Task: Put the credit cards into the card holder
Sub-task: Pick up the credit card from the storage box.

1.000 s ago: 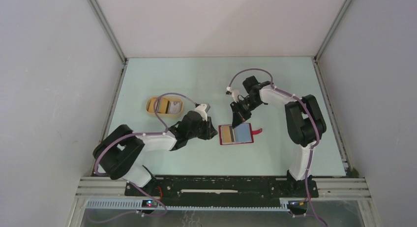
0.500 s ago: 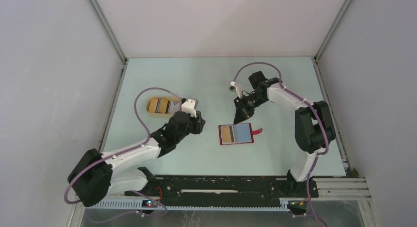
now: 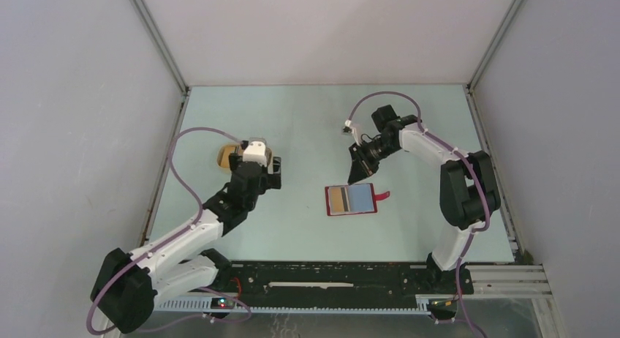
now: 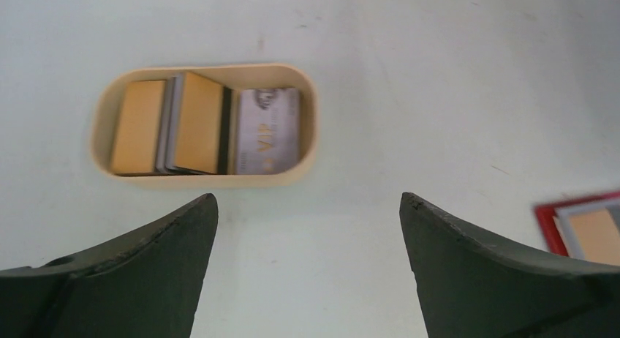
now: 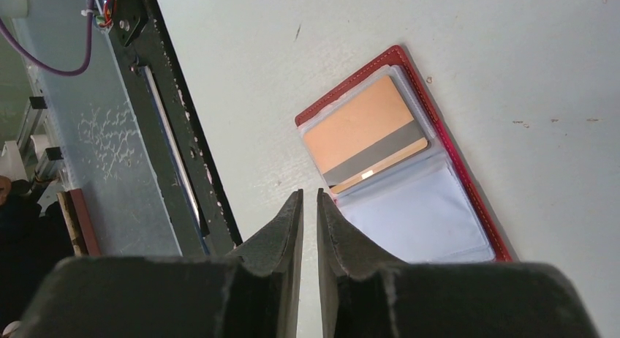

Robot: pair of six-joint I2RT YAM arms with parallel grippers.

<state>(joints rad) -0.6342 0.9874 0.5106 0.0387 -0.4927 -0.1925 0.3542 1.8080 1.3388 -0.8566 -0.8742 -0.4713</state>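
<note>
Closest to the arm bases, the card holder [image 3: 352, 200] lies opened flat on the pale green table [image 3: 292, 235], with a red rim and its red closure tab [image 3: 383, 196] sticking out on the right side. A golden-brown card [image 5: 362, 129] with a grey stripe sits in the left pocket; the right pocket shows pale blue. Just beyond it, the right gripper [image 5: 310, 195] points down at the holder's far edge, near the fold. Its fingers are nearly together with a thin slit and nothing is seen between them; contact with the holder can't be told. Further back and to the left, well apart from the holder, the left gripper [image 4: 307, 206] hangs over the tan oval tray [image 4: 212, 181], fingers spread wide and gripping nothing. The tray holds the other credit cards [image 4: 205, 129], overlapping: golden-brown ones at left and middle, a grey one lettered "VIP" at the right end, and dark edges between them.
</note>
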